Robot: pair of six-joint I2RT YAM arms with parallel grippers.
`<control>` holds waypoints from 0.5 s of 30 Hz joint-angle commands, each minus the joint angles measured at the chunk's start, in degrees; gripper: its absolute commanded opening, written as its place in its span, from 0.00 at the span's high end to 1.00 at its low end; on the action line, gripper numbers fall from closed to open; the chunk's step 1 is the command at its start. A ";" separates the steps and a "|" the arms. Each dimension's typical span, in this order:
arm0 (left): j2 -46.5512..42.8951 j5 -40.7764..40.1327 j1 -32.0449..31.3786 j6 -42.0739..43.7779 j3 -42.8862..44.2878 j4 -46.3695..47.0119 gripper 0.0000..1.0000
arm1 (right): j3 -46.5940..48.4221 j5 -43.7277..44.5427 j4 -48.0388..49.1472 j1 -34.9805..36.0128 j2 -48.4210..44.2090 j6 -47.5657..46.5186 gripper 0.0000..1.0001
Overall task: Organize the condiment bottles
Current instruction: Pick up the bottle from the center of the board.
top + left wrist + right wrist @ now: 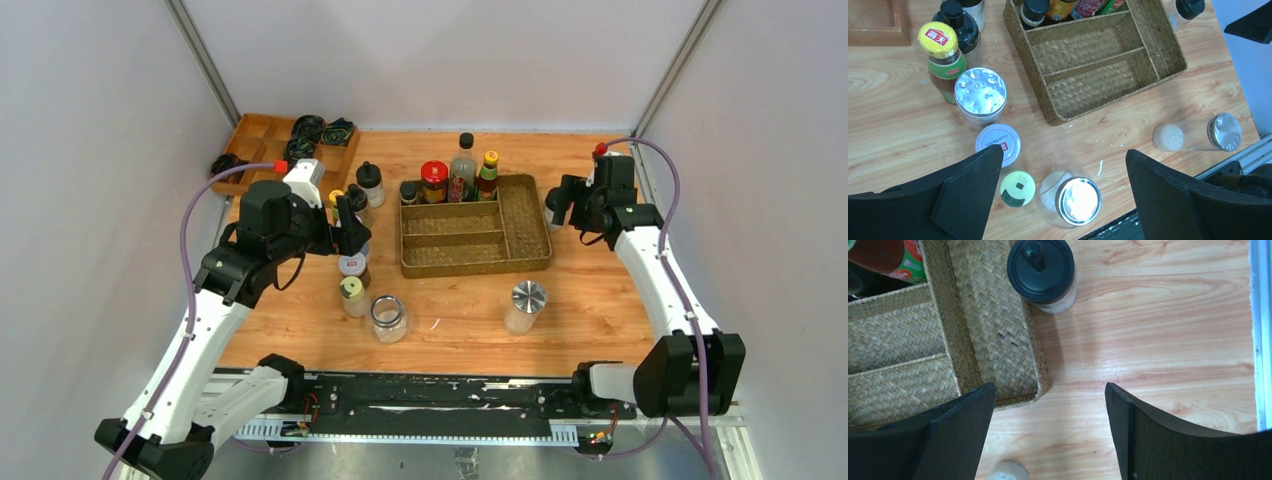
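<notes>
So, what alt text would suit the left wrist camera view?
The open left gripper hovers above a cluster of capped condiment jars on a wooden table. A woven divided tray lies beyond, bottles in its far compartment.

Left gripper [1062,156] spread wide, right gripper [1049,389] likewise

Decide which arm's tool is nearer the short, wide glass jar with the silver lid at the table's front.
Left. The left tool hovers above, close to the jar; the right tool is across the woven tray, at its right edge.
</notes>
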 commanded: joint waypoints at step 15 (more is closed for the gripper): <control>1.92 0.34 -0.41 2.76 0.25 -3.67 0.00 | 5.26 -3.49 11.10 -2.07 19.29 -3.20 0.13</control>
